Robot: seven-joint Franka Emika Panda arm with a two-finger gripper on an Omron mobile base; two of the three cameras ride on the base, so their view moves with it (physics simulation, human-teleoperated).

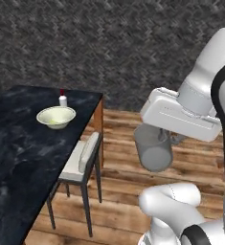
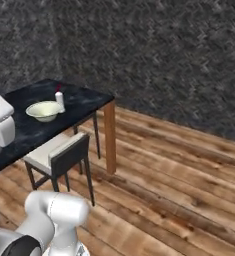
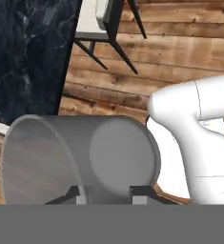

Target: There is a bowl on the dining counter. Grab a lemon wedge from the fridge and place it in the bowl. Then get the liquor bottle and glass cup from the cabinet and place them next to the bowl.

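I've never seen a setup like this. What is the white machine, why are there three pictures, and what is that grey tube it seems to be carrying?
The white machine is a robot arm on a driving base, in a simulated kitchen. Two pictures come from cameras on the base, looking forward from behind the arm's left and right sides; the third comes from a camera on its hand.

The grey tube is a glass cup, held off the floor in the gripper, whose two dark fingertips clamp it at the bottom of the hand view.

On the dark marble dining counter stand a cream bowl and, right beside it, a small white liquor bottle with a red cap. A chair stands at the counter.
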